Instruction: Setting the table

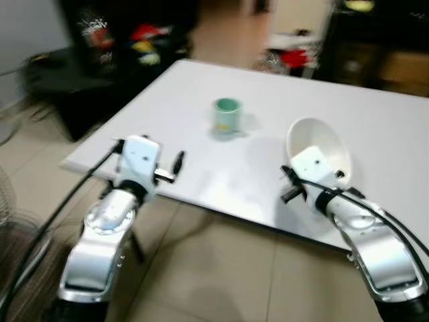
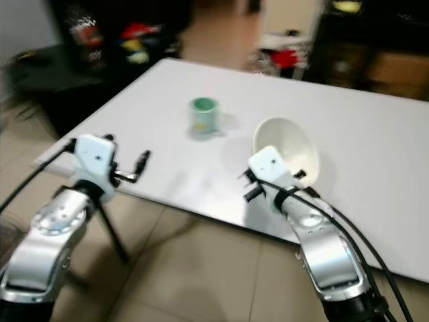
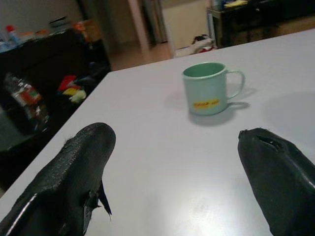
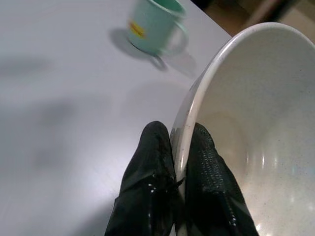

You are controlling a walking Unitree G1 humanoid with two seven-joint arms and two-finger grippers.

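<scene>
- Left eye view: white table (image 1: 375, 134) with a mint-green mug (image 1: 227, 115) upright near its middle. Right gripper (image 1: 320, 176) holds a white bowl (image 1: 322, 149) tipped on edge over the table's near part, to the right of the mug and apart from it. The wrist block hides the bowl's lower rim. Left gripper (image 1: 175, 164) hovers at the table's near-left edge, one finger plainly visible to the right of the wrist block. Background is blurred: dark furniture with red and yellow clutter (image 1: 144, 41), nothing nameable. Tiled floor (image 1: 214, 268) below.
- Right eye view: same layout. Bowl (image 2: 289, 149) opening faces the camera, mug (image 2: 203, 115) to its left. Right gripper's fingers hidden behind the wrist; the table's far-right corner is cut off by the frame.
- Left wrist view: two black fingers (image 3: 74, 172) spread wide apart, nothing between them, over bare tabletop. Mug (image 3: 209, 88) sharp here, handle on one side, small yellow label on the wall, print too small to read. Well ahead of the fingertips.
- Right wrist view: both fingers (image 4: 150, 182) pinched onto the bowl (image 4: 256, 137) rim, one outside, one inside the wall. Far side of the bowl cut off by the frame. Mug (image 4: 155, 27) partly cropped, beyond the bowl on the table (image 4: 59, 123).
</scene>
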